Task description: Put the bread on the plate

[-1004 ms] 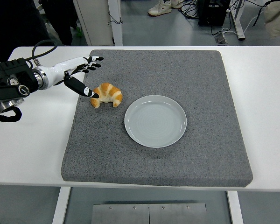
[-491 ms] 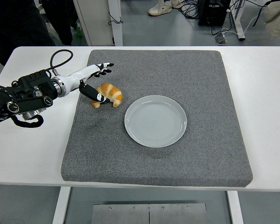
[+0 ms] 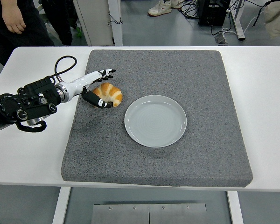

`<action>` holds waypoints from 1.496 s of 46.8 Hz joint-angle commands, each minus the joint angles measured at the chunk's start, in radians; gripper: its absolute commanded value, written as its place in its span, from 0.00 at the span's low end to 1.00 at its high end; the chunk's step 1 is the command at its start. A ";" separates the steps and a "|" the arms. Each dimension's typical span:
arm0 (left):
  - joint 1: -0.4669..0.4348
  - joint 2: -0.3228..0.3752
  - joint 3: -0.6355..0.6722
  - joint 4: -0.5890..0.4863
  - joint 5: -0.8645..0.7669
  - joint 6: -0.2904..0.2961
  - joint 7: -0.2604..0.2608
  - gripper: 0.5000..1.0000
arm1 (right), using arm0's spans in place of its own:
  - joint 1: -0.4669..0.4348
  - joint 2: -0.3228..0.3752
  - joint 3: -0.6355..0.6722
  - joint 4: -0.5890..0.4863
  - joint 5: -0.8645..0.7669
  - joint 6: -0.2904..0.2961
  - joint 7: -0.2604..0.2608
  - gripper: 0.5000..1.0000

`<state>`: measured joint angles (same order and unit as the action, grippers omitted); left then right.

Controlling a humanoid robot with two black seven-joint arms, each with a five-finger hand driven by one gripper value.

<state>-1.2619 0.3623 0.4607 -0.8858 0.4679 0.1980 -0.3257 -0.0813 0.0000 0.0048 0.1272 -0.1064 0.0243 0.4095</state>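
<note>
Here, the robot's left hand (image 3: 97, 87) reaches in from the left edge over a grey mat (image 3: 177, 158) on the white desk (image 3: 37, 154), its fingers (image 3: 106, 73) spread around the croissant (image 3: 109, 94), thumb at the near side and the others behind it, though no firm grip can be made out. The croissant lies on the mat just left of the empty white plate (image 3: 155, 121), close to it but not touching. A person's hand (image 3: 14, 21) shows at the top left corner.
</note>
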 commanded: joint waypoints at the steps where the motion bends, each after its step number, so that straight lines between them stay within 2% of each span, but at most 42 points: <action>1: 0.004 -0.020 -0.001 0.017 -0.002 0.001 -0.004 0.88 | 0.000 0.000 0.001 0.000 -0.001 -0.001 0.000 1.00; 19: 0.013 -0.034 0.003 0.025 0.002 0.001 -0.004 0.70 | 0.000 0.000 0.001 0.000 -0.001 -0.001 0.000 1.00; 23: 0.015 -0.034 0.006 0.025 0.002 0.001 -0.004 0.51 | 0.000 0.000 0.001 0.000 -0.001 -0.001 0.000 1.00; 24: 0.015 -0.034 0.009 0.025 0.002 0.001 -0.004 0.43 | 0.000 0.000 0.001 -0.001 -0.001 -0.001 0.000 1.00; 27: 0.012 -0.034 0.013 0.025 0.009 0.000 -0.009 0.00 | 0.000 0.000 0.001 -0.001 -0.001 -0.001 0.000 1.00; 34: 0.006 -0.034 0.012 0.037 0.083 0.001 -0.064 0.00 | 0.000 0.000 0.001 -0.001 -0.001 -0.001 0.000 1.00; 49: -0.004 -0.032 0.004 0.071 0.086 0.001 -0.099 0.00 | 0.000 0.000 0.000 0.000 -0.001 -0.001 0.000 1.00; 58: -0.022 -0.025 0.007 0.071 0.086 0.000 -0.105 0.00 | 0.001 0.000 0.000 0.000 0.001 -0.001 0.000 1.00; 70: -0.125 0.004 0.007 0.070 0.086 -0.020 -0.107 0.00 | 0.005 0.000 0.000 0.000 -0.001 -0.001 0.000 1.00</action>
<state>-1.3584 0.3579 0.4680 -0.8144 0.5538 0.1818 -0.4328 -0.0770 0.0000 0.0045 0.1273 -0.1068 0.0232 0.4096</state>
